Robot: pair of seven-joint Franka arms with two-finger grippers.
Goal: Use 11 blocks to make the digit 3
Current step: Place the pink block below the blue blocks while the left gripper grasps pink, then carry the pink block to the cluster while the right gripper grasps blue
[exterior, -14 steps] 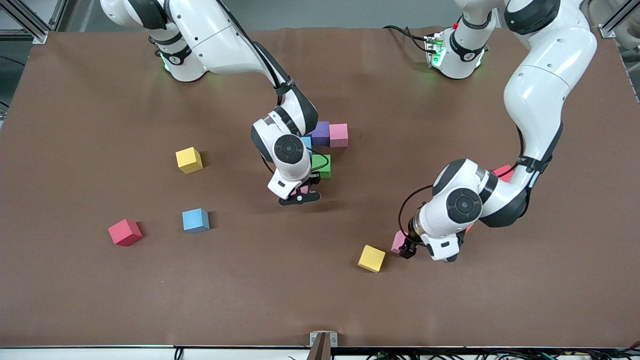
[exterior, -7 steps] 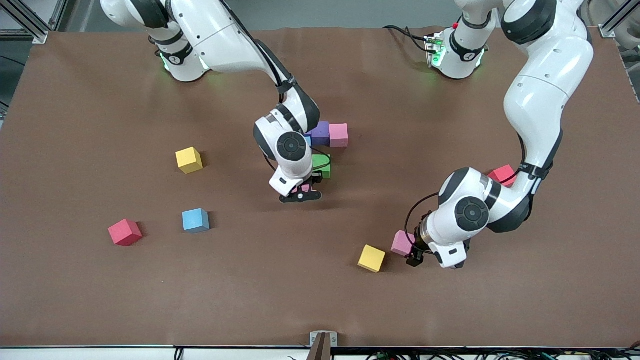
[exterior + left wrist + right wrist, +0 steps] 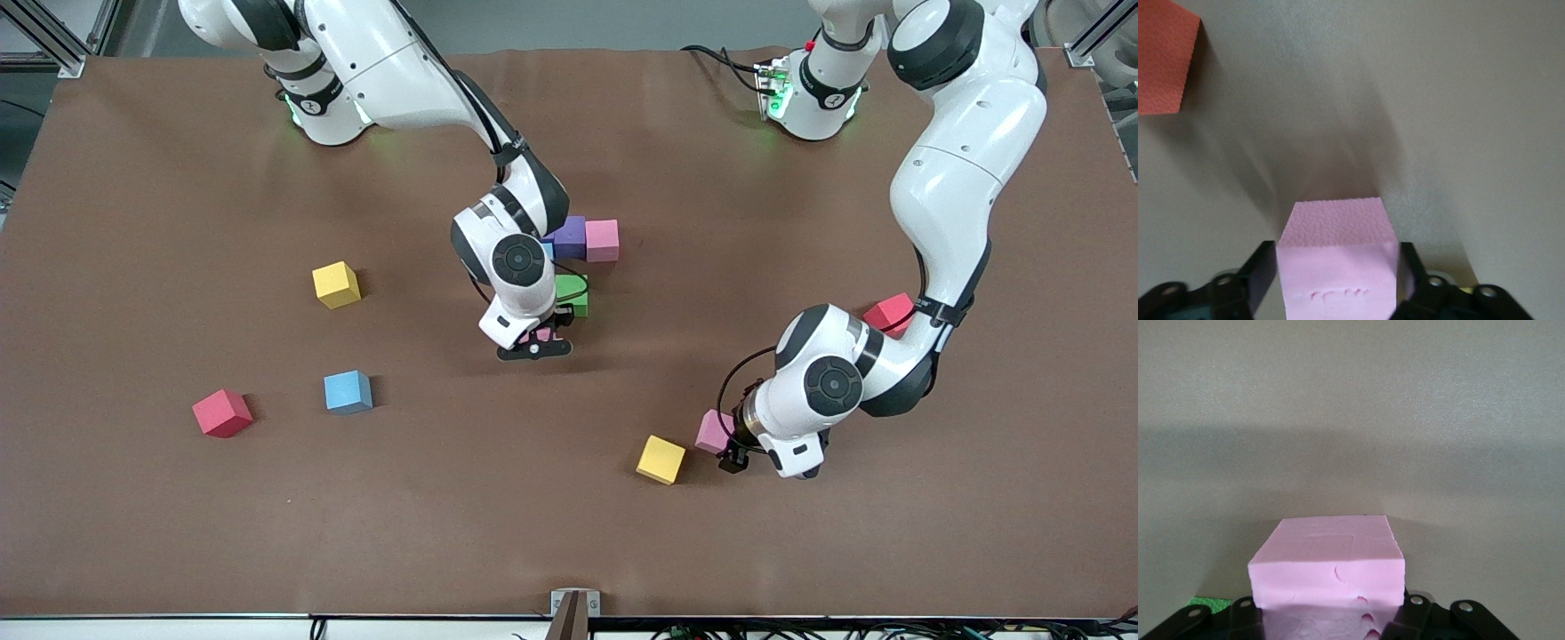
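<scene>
On the brown desk (image 3: 160, 533) the left gripper (image 3: 731, 444) is down at a pink block (image 3: 713, 430) that sits just beside a yellow block (image 3: 661, 459), toward the left arm's end and near the front camera. In the left wrist view this pink block (image 3: 1337, 263) sits between the two fingers (image 3: 1258, 277), whose pads do not yet lie against its sides; the jaws are still wide open and closing. The right gripper (image 3: 536, 338) is low at the middle of the desk, just nearer the front camera than a green block (image 3: 573, 293). Its wrist view shows another pink block (image 3: 1328, 572) pinched between its fingers (image 3: 1238, 617), the jaws partly closed around it. The digit 3 is only begun: a purple block (image 3: 570, 236) and a pink block (image 3: 602, 240) sit touching side by side, with the green block a little nearer the camera and a sliver of blue block (image 3: 546, 252) showing by the right arm. Toward the right arm's end lie a second yellow block (image 3: 336, 284), a blue block (image 3: 348, 391) and a red cube (image 3: 222, 413), well apart. Another red cube (image 3: 890, 314) shows beside the left arm's forearm.
</scene>
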